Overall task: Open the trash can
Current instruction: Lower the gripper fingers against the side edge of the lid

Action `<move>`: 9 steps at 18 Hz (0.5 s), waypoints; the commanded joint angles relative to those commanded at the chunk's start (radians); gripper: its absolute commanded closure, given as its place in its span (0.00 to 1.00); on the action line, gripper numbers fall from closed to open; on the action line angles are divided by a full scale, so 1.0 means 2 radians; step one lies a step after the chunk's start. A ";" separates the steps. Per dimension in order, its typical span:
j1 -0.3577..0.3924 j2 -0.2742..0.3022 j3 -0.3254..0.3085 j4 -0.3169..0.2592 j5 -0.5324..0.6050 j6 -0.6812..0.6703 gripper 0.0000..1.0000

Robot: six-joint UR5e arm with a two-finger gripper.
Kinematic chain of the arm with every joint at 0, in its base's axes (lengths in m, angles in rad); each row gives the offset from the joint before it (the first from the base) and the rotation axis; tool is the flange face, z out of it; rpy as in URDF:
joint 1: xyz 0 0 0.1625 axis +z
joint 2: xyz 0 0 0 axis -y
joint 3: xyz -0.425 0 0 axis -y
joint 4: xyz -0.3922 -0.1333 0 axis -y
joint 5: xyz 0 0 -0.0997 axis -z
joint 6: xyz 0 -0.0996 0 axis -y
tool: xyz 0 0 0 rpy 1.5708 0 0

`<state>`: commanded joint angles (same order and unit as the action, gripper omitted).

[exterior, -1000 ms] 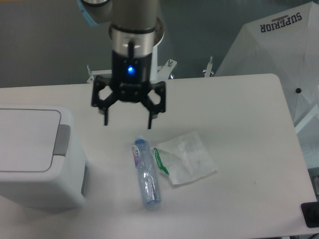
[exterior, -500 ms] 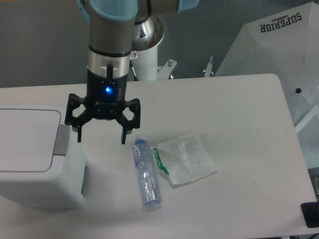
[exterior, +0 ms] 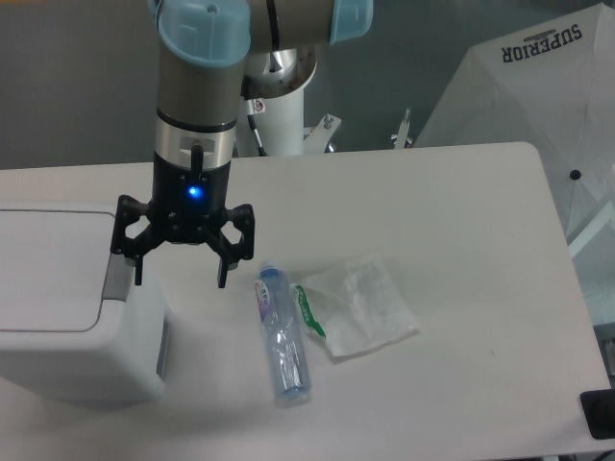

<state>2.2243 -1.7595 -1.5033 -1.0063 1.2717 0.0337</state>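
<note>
The trash can [exterior: 67,307] is a large white boxy bin at the left edge, its flat lid down and its grey push-tab [exterior: 117,279] on the right side of the lid. My gripper [exterior: 181,282] hangs open just right of the bin, fingers pointing down. Its left finger [exterior: 136,272] is right beside the push-tab; whether it touches I cannot tell. Nothing is between the fingers.
A clear bottle with a blue cap [exterior: 280,331] lies on the table right of the gripper. A clear wrapper with a green strip [exterior: 356,305] lies beside it. A white umbrella [exterior: 538,96] stands off the table's far right corner.
My gripper has moved left and slightly down, from over the middle of the table to the trash can's right edge. It stayed open. The bottle and wrapper have not moved.
</note>
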 joint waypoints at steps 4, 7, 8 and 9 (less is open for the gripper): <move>-0.005 -0.001 -0.002 0.000 0.000 0.000 0.00; -0.006 -0.001 -0.002 0.000 0.000 0.000 0.00; -0.008 -0.001 -0.002 0.000 0.000 0.000 0.00; -0.008 -0.002 -0.002 0.000 0.000 0.000 0.00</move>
<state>2.2074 -1.7625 -1.5064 -1.0063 1.2717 0.0337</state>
